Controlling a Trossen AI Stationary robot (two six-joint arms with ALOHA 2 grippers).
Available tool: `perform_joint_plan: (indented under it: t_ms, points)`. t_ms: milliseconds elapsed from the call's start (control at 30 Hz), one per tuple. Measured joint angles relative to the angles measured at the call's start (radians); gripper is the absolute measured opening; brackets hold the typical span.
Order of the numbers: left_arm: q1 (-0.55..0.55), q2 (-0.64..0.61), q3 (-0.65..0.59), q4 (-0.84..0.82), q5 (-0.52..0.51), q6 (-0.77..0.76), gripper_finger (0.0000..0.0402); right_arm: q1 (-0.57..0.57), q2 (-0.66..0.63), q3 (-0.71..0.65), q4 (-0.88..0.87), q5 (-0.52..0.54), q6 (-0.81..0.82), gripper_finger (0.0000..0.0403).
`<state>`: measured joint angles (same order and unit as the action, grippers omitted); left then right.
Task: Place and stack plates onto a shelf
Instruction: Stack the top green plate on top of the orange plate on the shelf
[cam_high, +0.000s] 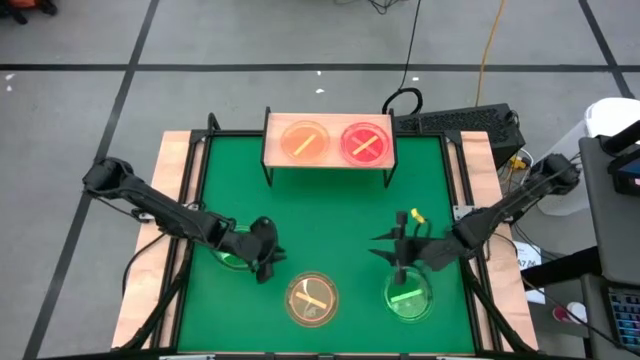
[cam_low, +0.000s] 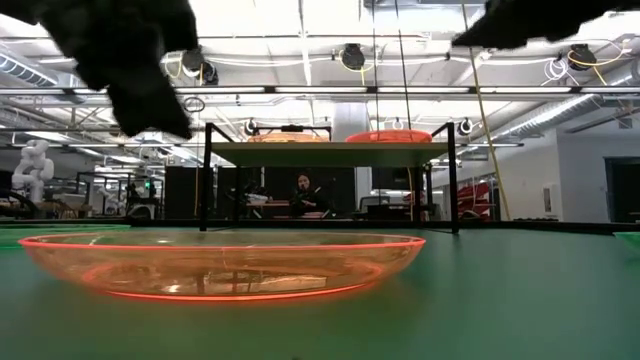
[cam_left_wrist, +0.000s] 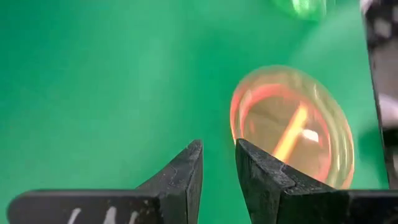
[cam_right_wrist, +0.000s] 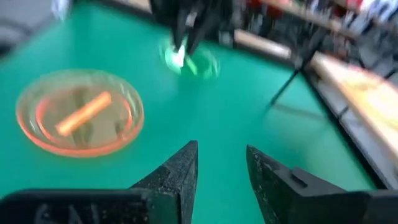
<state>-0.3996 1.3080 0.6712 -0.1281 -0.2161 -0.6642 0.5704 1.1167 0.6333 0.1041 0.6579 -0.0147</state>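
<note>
The light-wood shelf (cam_high: 328, 160) stands at the mat's far edge, with an amber plate (cam_high: 303, 141) and a pink plate (cam_high: 366, 143) side by side on its top. Another amber plate (cam_high: 312, 298) lies flat on the green mat near the front edge; it also shows in the low view (cam_low: 222, 262). One green plate (cam_high: 230, 252) lies under my left arm. Another green plate (cam_high: 408, 297) lies below my right gripper. My left gripper (cam_left_wrist: 217, 163) is open and empty, left of the near amber plate (cam_left_wrist: 292, 127). My right gripper (cam_right_wrist: 221, 165) is open and empty above the mat.
The green mat (cam_high: 330, 215) covers the table between wooden side rails. Its middle, between the shelf and the near plates, is bare. A keyboard and cables (cam_high: 455, 122) lie behind the shelf. A person (cam_low: 303, 190) sits far behind the table.
</note>
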Motion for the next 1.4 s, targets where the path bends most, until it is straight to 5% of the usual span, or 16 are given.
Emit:
perform_joint_plan:
  t_ms: [200,400,733,1400]
  points:
    - [-0.07,0.029,0.0,-0.108,0.073,-0.122,0.0102,0.025,-0.096,-0.077,0.233,-0.004,-0.08,0.0118]
    - [-0.167,0.029,0.0,-0.159,0.043,-0.205,0.0102,0.034,-0.108,-0.077,0.28,-0.004,-0.143,0.0118]
    - [-0.256,0.038,0.033,-0.494,0.021,-0.457,0.0102,0.034,-0.094,-0.077,0.318,-0.004,-0.155,0.0118]
    - [-0.3,0.222,0.038,-0.521,0.003,-0.463,0.0079,0.034,-0.074,-0.078,0.313,-0.004,-0.089,0.0118]
